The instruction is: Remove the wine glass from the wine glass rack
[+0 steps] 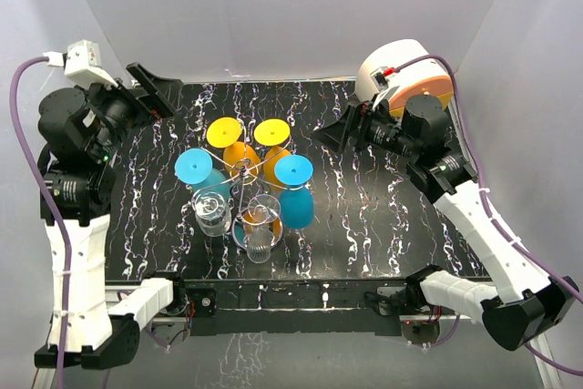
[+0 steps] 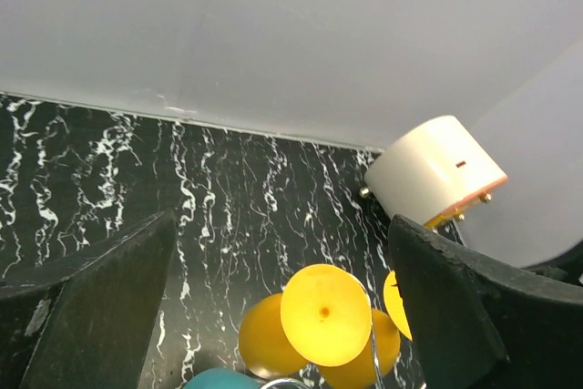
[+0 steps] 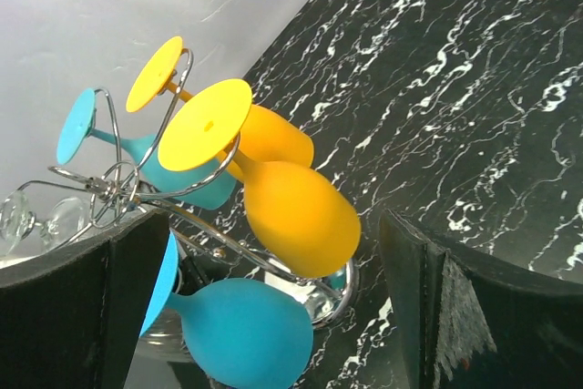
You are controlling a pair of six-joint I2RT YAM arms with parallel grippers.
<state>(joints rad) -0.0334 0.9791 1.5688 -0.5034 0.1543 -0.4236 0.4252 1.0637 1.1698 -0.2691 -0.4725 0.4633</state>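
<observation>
At the near side, clear wine glasses (image 1: 212, 211) are hung on the wine glass rack (image 1: 244, 168); blue wine glasses (image 1: 296, 205) are hung mid-way, yellow wine glasses (image 1: 224, 132) farthest back. The rack is set between and below the grippers — right of the left gripper (image 2: 282, 225), left of the right gripper (image 3: 273, 216). Both are spread wide — nothing is grasped.
</observation>
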